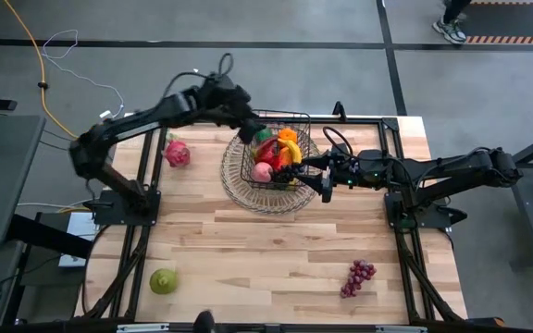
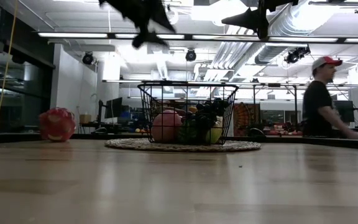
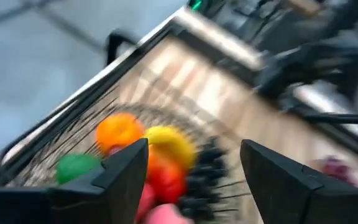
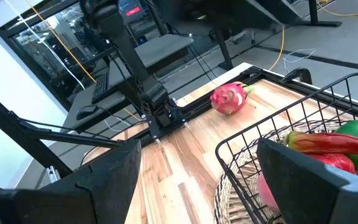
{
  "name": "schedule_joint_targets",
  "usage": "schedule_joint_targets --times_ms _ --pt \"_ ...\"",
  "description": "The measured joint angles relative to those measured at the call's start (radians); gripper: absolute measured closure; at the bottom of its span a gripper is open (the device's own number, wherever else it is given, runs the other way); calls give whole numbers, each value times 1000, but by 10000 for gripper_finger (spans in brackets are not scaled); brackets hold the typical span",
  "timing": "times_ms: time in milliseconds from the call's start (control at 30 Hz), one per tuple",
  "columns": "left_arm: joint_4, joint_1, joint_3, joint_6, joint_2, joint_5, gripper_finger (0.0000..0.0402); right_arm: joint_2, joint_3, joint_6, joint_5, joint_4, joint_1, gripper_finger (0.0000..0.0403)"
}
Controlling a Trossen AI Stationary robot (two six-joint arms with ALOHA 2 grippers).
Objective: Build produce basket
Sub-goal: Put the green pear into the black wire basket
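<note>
The dark wire basket point(image 1: 290, 120) stands on a round woven tray point(image 1: 239, 190) and holds an orange, a yellow banana, green and red fruits, a red pepper point(image 4: 328, 144) and dark grapes point(image 3: 204, 177). My left gripper point(image 1: 248, 132) point(image 3: 194, 149) hovers open above the basket's far left corner. My right gripper point(image 1: 311, 178) point(image 4: 199, 149) is open at the basket's right side, raised above the table. A pink dragon fruit point(image 1: 177, 153) lies left of the tray. A green fruit point(image 1: 163, 280) and a purple grape bunch point(image 1: 357, 277) rest near the table's near edge.
Both arms hang high above the basket point(image 2: 187, 115) in the low view. A person point(image 2: 321, 99) walks in the room beyond the table's far right. The table's near half bears only the green fruit and the purple grapes.
</note>
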Motion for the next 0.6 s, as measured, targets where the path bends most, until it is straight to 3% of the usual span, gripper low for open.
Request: schedule_joint_targets --times_ms 200,400,600 --pt "147 -172 -80 12 -228 -79 166 0 0 -7 0 0 0 91" --pt "456 -399 -361 7 -460 -222 170 0 0 -8 1 0 0 91" --pt "634 -570 -622 20 -634 -344 170 0 0 -8 0 0 0 91"
